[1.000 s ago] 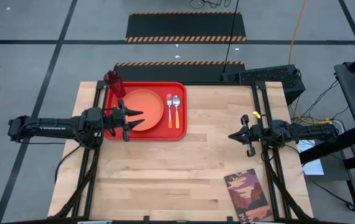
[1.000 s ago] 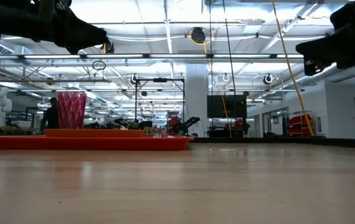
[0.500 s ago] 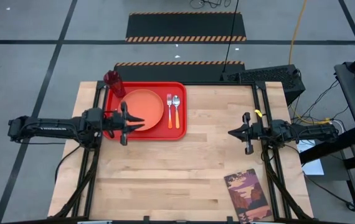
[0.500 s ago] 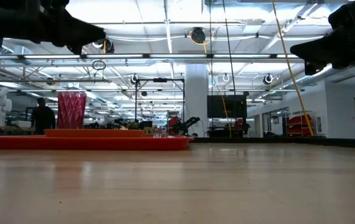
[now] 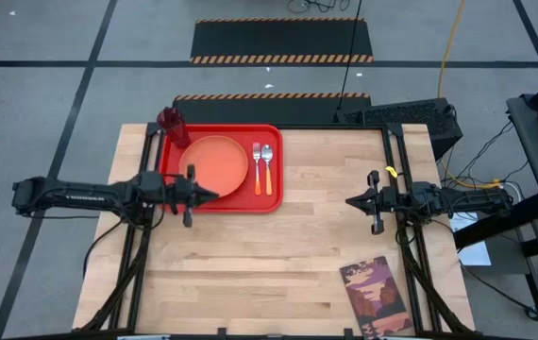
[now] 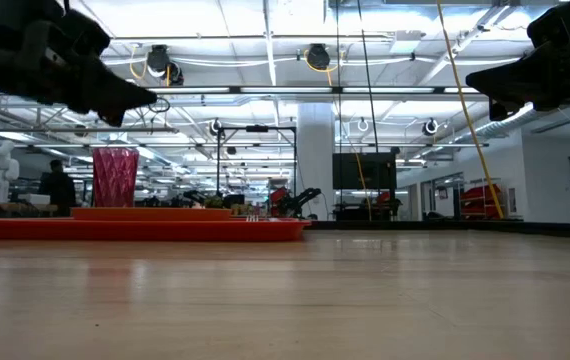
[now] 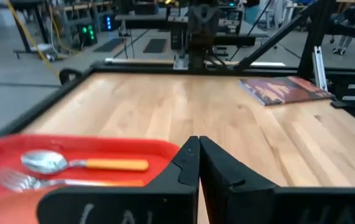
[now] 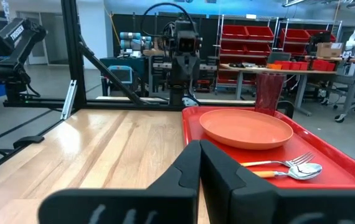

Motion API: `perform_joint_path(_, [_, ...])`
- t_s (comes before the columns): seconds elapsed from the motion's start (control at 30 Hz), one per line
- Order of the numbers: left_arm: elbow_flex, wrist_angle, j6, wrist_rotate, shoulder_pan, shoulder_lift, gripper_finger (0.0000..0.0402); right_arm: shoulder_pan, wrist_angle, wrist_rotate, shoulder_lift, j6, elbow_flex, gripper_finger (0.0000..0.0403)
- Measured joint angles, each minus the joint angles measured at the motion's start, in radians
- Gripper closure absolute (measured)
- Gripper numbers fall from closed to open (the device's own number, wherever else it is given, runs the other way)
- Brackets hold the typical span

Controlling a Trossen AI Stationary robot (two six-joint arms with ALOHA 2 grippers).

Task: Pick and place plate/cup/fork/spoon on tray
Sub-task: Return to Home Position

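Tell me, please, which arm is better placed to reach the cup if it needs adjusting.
Left, I'd judge. The left gripper is at the tray's near edge beside the plate, on the cup's side. The right gripper hangs over bare table, well away from the tray.

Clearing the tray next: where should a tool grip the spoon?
Probably the spoon's orange handle, from straight above, with the fingers spanning its narrow width. It lies flat on the tray close beside the fork, so a sideways approach looks crowded.
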Motion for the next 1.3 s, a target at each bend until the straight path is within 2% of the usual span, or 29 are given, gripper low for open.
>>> perform_joint_path(0.23, [-0.128, 0.108, -0.068, -0.001, -0.009, -0.056, 0.0398, 0.0, 0.002, 0.001, 0.0, 0.0, 0.0, 0.0403])
perform_joint_path(0.6, [-0.129, 0.088, -0.07, -0.006, -0.073, -0.093, 0.04, 0.0, 0.003, 0.001, 0.0, 0.0, 0.0, 0.0403])
perform_joint_path(0.93, [-0.129, 0.088, -0.031, -0.05, -0.19, -0.107, 0.0401, 0.0, 0.003, 0.001, 0.0, 0.0, 0.0, 0.0403])
perform_joint_path(1.07, [-0.129, 0.057, 0.01, -0.017, -0.207, -0.172, 0.0401, 0.0, 0.003, 0.001, 0.0, 0.0, 0.001, 0.0403])
perform_joint_path(1.3, [-0.129, -0.071, 0.023, -0.017, -0.207, -0.344, 0.04, 0.0, 0.003, 0.001, 0.0, 0.0, 0.001, 0.0403])
